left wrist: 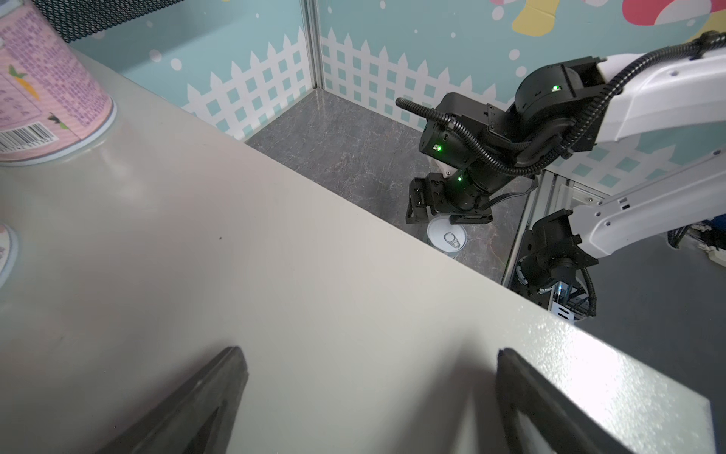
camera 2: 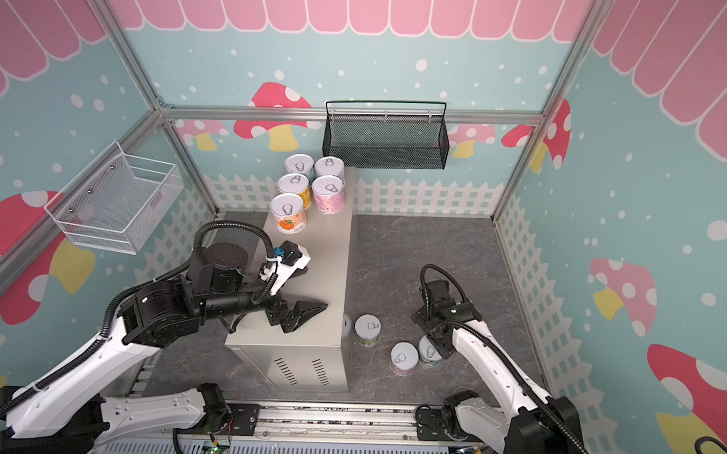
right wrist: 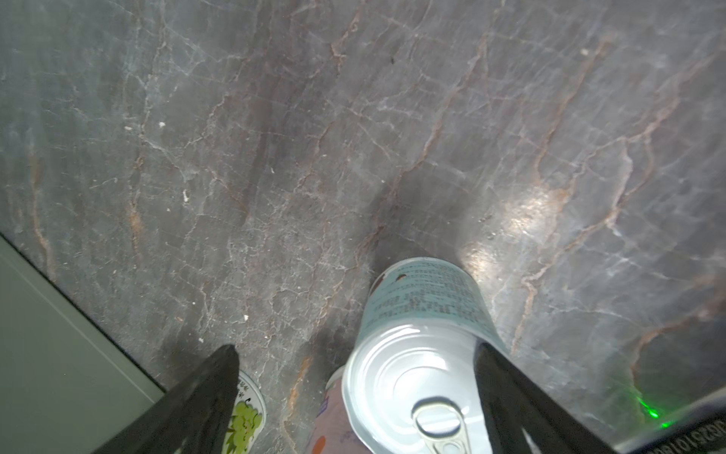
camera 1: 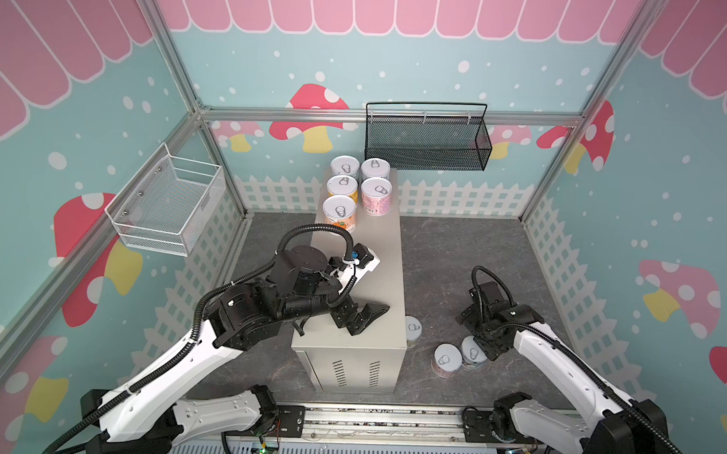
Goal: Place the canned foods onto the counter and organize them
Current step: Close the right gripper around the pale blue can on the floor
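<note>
Left claw [left wrist: 367,353] spread over the counter's [left wrist: 275,255] vented end; right claw [right wrist: 355,348] spread astride a blue-labelled can [right wrist: 424,302], print unreadable.

teal walls [camera 1: 276,58] printed with mushrooms, pink scallops, white picket fence; aluminium frame [camera 1: 390,114]; dark grey marbled floor [camera 1: 456,248]; white wire basket [camera 1: 167,204], side wall; black mesh basket [camera 1: 427,143], back wall.

Barcode [left wrist: 27,135] and tiny print on pink can [left wrist: 51,90], too small to read
</note>
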Tool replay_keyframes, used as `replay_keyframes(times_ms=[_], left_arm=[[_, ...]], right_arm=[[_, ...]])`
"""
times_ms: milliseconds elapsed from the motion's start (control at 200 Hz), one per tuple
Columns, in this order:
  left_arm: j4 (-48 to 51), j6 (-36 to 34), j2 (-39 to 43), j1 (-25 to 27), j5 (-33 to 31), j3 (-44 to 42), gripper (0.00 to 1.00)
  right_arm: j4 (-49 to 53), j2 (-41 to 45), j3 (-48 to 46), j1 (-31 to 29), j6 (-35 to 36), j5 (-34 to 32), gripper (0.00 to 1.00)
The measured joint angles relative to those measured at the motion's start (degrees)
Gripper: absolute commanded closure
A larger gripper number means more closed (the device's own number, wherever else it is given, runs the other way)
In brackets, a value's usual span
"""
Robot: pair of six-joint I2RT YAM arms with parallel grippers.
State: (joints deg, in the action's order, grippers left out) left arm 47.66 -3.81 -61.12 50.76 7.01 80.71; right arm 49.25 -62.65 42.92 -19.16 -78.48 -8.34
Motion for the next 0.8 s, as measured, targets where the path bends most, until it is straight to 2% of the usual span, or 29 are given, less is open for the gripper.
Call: replay_keyframes(times_ms=[205,415,800], left_arm=[[-0.5,-0.1,0.0,0.0,-0.3,-0.2,0.01],[-1.5,-0.1,0.1,0.0,-0.8,-0.9,0.01],[-2.6,-0.3,0.9,0.0,-1.4,-2.0,0.01]], right_arm=[[5.3,2.6,3.2,0.0,-0.3,-2.5,0.05],[8.7,-0.1,3.8,0.0,1.8,-1.7,0.04],[2.9,-3.4,1.1,0.0,3.9,3.5,0.06]])
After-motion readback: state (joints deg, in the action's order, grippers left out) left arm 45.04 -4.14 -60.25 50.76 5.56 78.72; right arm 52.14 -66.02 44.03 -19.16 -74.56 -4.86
